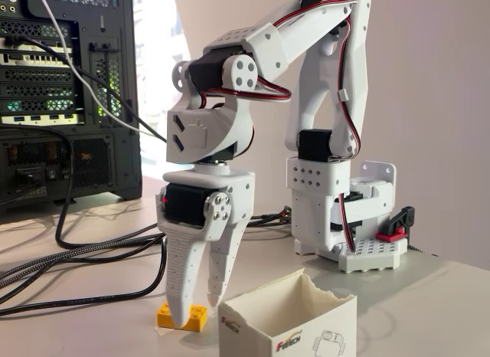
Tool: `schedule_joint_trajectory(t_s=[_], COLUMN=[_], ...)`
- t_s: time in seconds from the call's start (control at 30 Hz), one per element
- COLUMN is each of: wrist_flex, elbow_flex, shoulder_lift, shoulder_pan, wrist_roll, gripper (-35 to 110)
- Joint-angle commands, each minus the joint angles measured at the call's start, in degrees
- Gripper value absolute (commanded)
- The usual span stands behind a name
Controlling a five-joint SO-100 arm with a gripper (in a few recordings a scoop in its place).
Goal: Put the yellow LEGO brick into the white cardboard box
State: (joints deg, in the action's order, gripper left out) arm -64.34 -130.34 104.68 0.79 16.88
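The yellow LEGO brick point(166, 318) lies flat on the white table near the front, left of the white cardboard box point(256, 330). The box stands open at the top with torn edges, a red-black logo and a line drawing on its front. My white gripper point(197, 311) points straight down over the brick and is open, with a narrow gap between its fingers. The left finger reaches down in front of the brick and hides its middle. The right finger's tip hangs just past the brick's right end, close to the box's left corner.
A black computer tower point(61, 89) stands at the back left, and its cables point(76, 257) trail across the table to the left of the gripper. The arm's white base point(360, 242), with a red-and-black clamp point(396, 227), sits behind the box.
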Motion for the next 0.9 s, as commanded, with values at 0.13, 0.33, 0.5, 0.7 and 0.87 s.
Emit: schedule_joint_trajectory(t_s=[0.13, 0.33, 0.5, 0.7, 0.87], wrist_flex=[-1.05, 0.18, 3.43, 3.08, -8.17], elbow_flex=[7.65, 9.05, 10.46, 11.69, 19.95], shoulder_lift=[-2.64, -5.27, -6.24, -6.24, -3.34], shoulder_pan=[2.72, 3.25, 2.64, 1.93, -0.7], wrist_roll=[6.42, 7.56, 6.15, 5.45, 4.13], gripper=[14, 14, -9, -9, -9])
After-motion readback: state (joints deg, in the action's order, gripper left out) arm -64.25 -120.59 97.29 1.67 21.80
